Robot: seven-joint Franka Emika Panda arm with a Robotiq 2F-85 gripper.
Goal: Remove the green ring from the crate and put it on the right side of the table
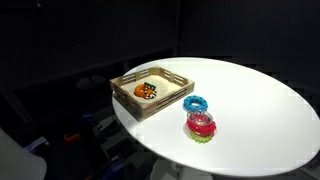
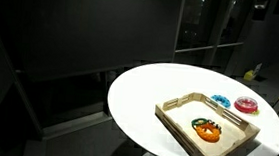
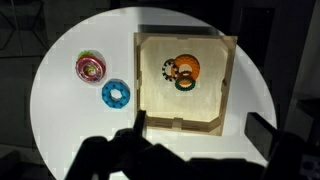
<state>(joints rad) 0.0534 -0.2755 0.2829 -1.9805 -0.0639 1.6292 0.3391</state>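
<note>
The light-wood crate (image 3: pixel 228 80) lies on the round white table (image 3: pixel 70 120). It holds a dark green ring (image 3: pixel 185 84) that touches an orange ring (image 3: pixel 187 67). The crate shows in both exterior views (image 1: pixel 165 108) (image 2: pixel 180 136), with the green ring (image 2: pixel 204 122) beside the orange ring (image 2: pixel 208 133) (image 1: pixel 148 92). My gripper (image 3: pixel 200 135) is open and empty. It hangs high above the crate's near edge, one finger on each side. The gripper is out of view in the first exterior view and shows at the top right edge of the second.
A blue ring (image 3: pixel 116 94) (image 1: pixel 195 103) (image 2: pixel 220 100) and a pink ring stacked on a light green one (image 3: pixel 90 67) (image 1: pixel 203 126) (image 2: pixel 246 104) lie on the table (image 1: pixel 250 100) (image 2: pixel 148 94) beside the crate. The surroundings are dark.
</note>
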